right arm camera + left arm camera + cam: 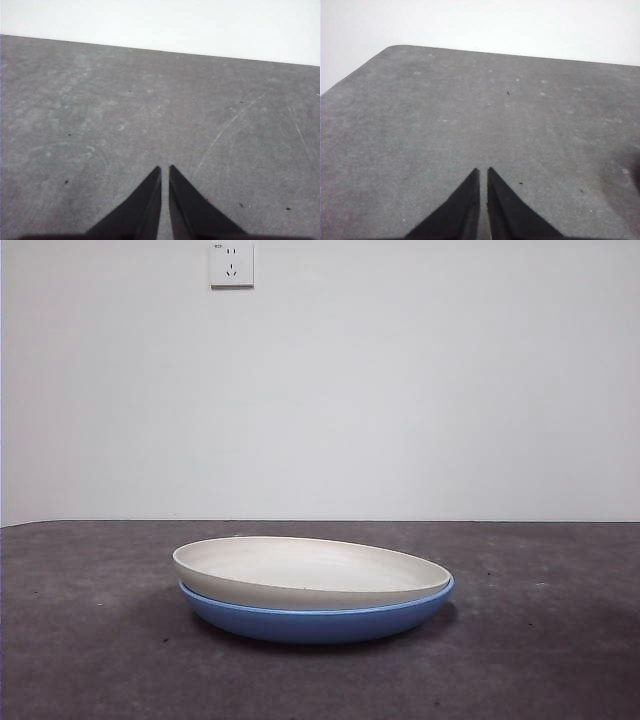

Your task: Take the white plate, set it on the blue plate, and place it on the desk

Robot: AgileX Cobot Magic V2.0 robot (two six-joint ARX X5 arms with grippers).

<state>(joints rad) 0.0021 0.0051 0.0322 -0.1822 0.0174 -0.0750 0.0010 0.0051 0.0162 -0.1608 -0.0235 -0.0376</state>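
Observation:
The white plate (310, 568) lies on top of the blue plate (320, 620), slightly tilted, its left side higher and shifted a little left. Both rest on the dark grey desk (90, 640) in the middle of the front view. No arm shows in the front view. My left gripper (483, 172) is shut over bare desk (470, 115), with nothing between its jaws. My right gripper (165, 170) is shut too, above bare desk (150, 110). Neither wrist view shows a plate.
A white wall with a power socket (231, 264) stands behind the desk. The left wrist view shows the desk's rounded far corner (395, 48) and its edge.

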